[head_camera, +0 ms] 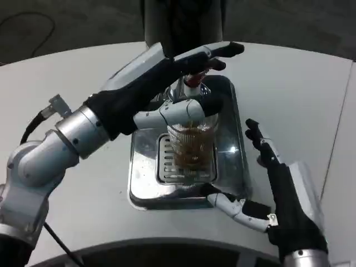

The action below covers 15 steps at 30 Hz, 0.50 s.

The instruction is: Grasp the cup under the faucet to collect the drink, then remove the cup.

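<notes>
- Head view, leftmost: the left hand (167,83) reaches over the drip tray (142,183) at the table's (72,194) far middle, fingers stretched out above the cup (192,142)
- The cup stands on the tray's grate under the faucet (192,80), holding brown drink; filling looks the current step
- Next, I judge, lift it clear without tipping
- The right hand (278,189) waits released by the tray's right edge
- The faucet spout is mostly hidden behind the left fingers
</notes>
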Motion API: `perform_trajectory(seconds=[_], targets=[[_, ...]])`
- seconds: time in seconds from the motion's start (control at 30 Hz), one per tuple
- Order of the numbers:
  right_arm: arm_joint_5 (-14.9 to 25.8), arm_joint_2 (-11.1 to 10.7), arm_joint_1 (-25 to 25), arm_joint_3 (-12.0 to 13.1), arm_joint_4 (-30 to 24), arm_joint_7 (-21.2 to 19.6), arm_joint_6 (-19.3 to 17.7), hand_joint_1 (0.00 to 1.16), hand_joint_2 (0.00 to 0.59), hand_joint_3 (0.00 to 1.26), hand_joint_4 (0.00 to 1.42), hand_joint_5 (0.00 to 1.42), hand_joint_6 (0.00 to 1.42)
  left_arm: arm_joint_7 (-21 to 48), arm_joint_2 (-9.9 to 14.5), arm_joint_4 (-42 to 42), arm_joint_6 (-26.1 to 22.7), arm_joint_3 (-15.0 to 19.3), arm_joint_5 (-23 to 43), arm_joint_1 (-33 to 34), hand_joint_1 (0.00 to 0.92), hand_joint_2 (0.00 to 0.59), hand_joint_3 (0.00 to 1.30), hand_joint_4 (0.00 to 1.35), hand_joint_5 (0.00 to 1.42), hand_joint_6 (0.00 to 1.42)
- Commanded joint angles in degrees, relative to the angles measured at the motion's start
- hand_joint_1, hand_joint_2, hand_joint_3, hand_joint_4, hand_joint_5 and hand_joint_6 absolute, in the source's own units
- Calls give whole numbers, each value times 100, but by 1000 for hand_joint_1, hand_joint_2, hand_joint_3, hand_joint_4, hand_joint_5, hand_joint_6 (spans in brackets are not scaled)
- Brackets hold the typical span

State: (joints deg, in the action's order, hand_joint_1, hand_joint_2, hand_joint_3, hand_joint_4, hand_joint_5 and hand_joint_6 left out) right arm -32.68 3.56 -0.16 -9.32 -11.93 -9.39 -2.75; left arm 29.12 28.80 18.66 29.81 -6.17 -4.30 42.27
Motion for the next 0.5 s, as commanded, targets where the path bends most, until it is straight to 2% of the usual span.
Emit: perform_trajectory(seconds=[0.03,0.2,0.5], targets=[[83,133,-394,-136,444,-337,-21,819,176,73,116,111,161,118,104,109,-108,-142,-276,-264,0,84,157,104,177,84],[141,113,-892,-256,1023,-677,-187,806,169,45,116,111,149,75,109,107,-93,-126,-314,-249,0,83,161,104,177,81],[417,107,-1717,-283,2059,-1029,-459,797,174,43,108,102,147,16,133,80,-76,-88,-322,-238,0,79,165,104,177,78]])
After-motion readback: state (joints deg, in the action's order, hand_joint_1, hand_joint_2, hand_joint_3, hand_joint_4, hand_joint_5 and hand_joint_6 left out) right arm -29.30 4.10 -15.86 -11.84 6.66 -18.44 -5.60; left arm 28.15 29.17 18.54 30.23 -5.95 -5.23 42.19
